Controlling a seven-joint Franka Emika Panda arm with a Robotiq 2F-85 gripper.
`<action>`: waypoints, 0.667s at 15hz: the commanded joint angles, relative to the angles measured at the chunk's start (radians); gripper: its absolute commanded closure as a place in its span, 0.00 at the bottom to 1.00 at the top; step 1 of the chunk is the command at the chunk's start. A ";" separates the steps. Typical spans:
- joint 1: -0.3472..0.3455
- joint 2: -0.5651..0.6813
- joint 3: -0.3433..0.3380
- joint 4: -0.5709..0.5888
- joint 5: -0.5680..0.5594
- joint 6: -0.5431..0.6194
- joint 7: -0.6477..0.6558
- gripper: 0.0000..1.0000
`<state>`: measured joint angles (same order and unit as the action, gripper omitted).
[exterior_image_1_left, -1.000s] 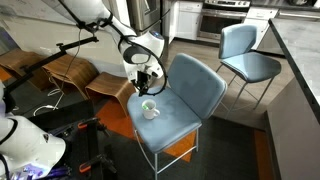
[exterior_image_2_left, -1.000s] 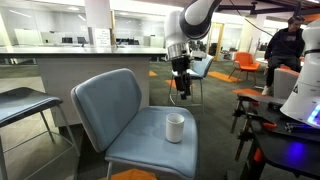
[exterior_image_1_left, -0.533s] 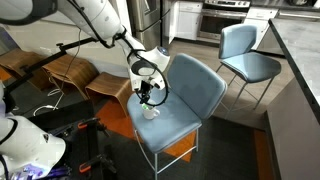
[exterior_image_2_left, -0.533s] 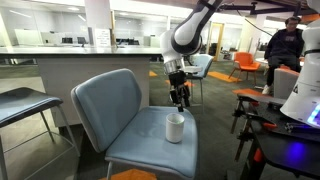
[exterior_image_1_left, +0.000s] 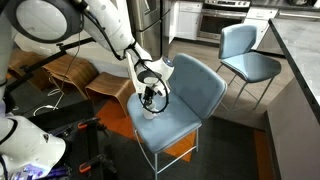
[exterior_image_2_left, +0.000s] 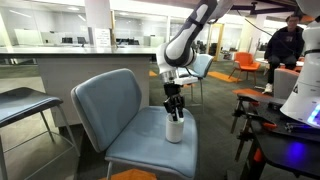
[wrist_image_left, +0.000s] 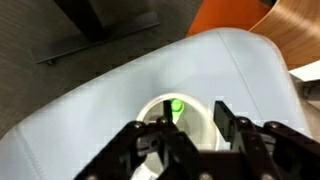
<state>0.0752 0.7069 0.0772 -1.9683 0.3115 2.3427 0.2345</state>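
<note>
Small white ceramic cup (exterior_image_2_left: 175, 131), green item (wrist_image_left: 177, 106) inside: upright on seat of grey-blue padded chair (exterior_image_2_left: 108, 100), unlifted. Black gripper (exterior_image_2_left: 174, 113) at its rim; jaws part open, not clamped on cup.

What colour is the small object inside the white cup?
The small round object is green; wrist view.

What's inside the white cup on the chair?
A small green thing sits inside the cup. The gripper covers the rest of the inside, so I can't tell if anything else is in there.
</note>
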 joint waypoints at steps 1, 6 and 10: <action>0.001 0.034 -0.008 0.034 0.029 0.025 0.044 0.48; -0.013 0.059 -0.018 0.060 0.042 0.036 0.033 0.49; -0.027 0.072 -0.011 0.063 0.050 0.038 0.021 0.54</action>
<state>0.0573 0.7640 0.0554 -1.9142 0.3356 2.3647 0.2516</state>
